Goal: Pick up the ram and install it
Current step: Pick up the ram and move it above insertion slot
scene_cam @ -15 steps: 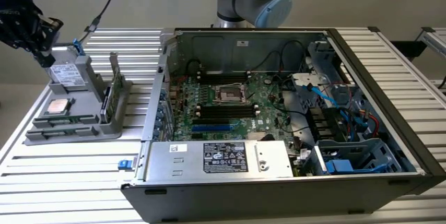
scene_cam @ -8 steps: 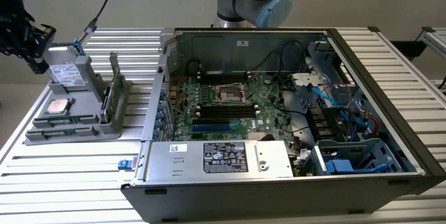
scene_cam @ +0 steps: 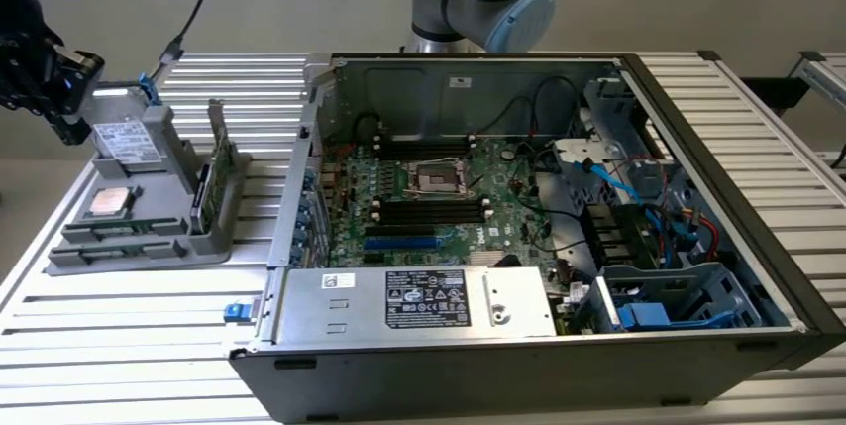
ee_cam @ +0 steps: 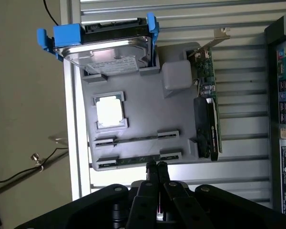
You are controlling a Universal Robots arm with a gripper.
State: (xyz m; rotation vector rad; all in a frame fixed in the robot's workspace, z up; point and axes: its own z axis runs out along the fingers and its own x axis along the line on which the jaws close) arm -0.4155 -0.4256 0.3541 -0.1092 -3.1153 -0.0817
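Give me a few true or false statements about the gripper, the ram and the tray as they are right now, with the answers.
1. The gripper is shut. True.
2. It holds the ram. False: it holds nothing, and the ram lies in the grey tray.
3. The computer case is open, with its motherboard showing. True.
4. The tray stands inside the case. False: it stands on the table, on the exterior view's left of the case.
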